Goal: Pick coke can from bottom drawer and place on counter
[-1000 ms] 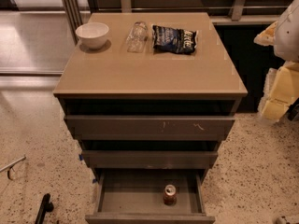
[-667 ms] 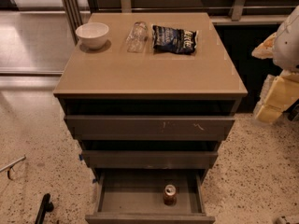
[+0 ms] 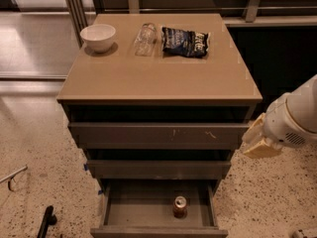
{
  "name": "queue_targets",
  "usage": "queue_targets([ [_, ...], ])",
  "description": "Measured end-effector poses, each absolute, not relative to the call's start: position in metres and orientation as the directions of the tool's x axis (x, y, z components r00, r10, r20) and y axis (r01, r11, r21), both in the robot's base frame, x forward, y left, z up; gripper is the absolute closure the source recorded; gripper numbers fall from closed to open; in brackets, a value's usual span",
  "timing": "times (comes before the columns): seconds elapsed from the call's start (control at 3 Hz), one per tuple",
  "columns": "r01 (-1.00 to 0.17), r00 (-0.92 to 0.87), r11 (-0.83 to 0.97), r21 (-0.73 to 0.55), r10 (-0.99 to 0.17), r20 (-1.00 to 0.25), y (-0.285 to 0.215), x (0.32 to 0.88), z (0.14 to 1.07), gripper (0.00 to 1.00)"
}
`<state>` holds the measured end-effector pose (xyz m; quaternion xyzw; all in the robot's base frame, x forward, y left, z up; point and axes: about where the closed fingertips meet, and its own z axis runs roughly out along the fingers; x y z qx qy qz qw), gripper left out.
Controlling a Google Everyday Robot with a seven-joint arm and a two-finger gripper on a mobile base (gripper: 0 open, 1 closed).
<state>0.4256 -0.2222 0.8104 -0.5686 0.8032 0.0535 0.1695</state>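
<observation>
Small red cylindrical coke can [image 3: 180, 207], silver top, upright in the open shallow grey-brown bottom drawer [image 3: 138, 209] below the smooth tan counter [image 3: 158, 78] | cream gripper [image 3: 258, 142] right of the counter's front edge, apart; opening cannot be told | white bowl [image 3: 98, 36], clear plastic bottle [image 3: 145, 38], dark crinkled snack bag [image 3: 185, 41] along the counter's back

The can [image 3: 180, 207] stands upright in the bottom drawer [image 3: 133, 209]; its body is dark red, its top silver; it sits a little right of the tray's middle, nearer the front than the back; the drawer is pulled out, a shallow grey tray, narrower than the two drawers above it; the desk [image 3: 158, 76] is the cabinet's flat tan top, smooth and faintly glossy, well above the can; the claw [image 3: 258, 142] hangs just right of the cabinet, level with the top drawer's front, well apart from the can.
</observation>
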Motion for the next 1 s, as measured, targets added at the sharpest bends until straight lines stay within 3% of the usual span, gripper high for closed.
queue_targets([
  [0.33,-0.925,-0.353,0.38,0.014,-0.843,-0.407,-0.22,0.414,0.73,0.85],
  [0.67,-0.922,-0.365,0.384,0.039,-0.833,-0.416,-0.22,0.414,0.715,1.0],
  [1.0,-0.924,-0.343,0.382,-0.006,-0.837,-0.427,-0.224,0.413,0.703,1.0],
])
